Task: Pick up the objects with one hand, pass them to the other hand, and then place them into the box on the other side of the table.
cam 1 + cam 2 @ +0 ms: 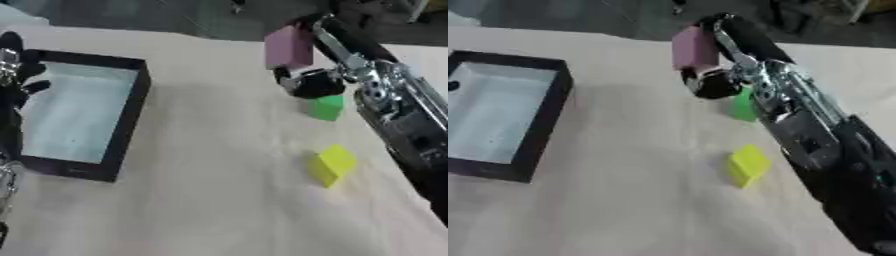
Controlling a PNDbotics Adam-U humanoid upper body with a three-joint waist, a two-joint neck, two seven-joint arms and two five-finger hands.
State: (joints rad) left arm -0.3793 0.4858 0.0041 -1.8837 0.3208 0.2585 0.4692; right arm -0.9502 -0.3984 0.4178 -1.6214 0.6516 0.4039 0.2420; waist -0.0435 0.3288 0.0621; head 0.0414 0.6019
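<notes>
Pink block (pixel 289 47) pinched in right hand (pixel 308 82) fingers above desk (pixel 219 200), seemingly light, rigid, best held by flat faces; left hand (pixel 13 75) beside box (pixel 131 105), open.

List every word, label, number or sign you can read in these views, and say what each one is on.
None: no readable text in either view.
pink block, held in the right hand: plain faces.
green block and yellow block: plain faces.
black box and table: no marking.
left hand, at the left edge: no label shows.
</notes>
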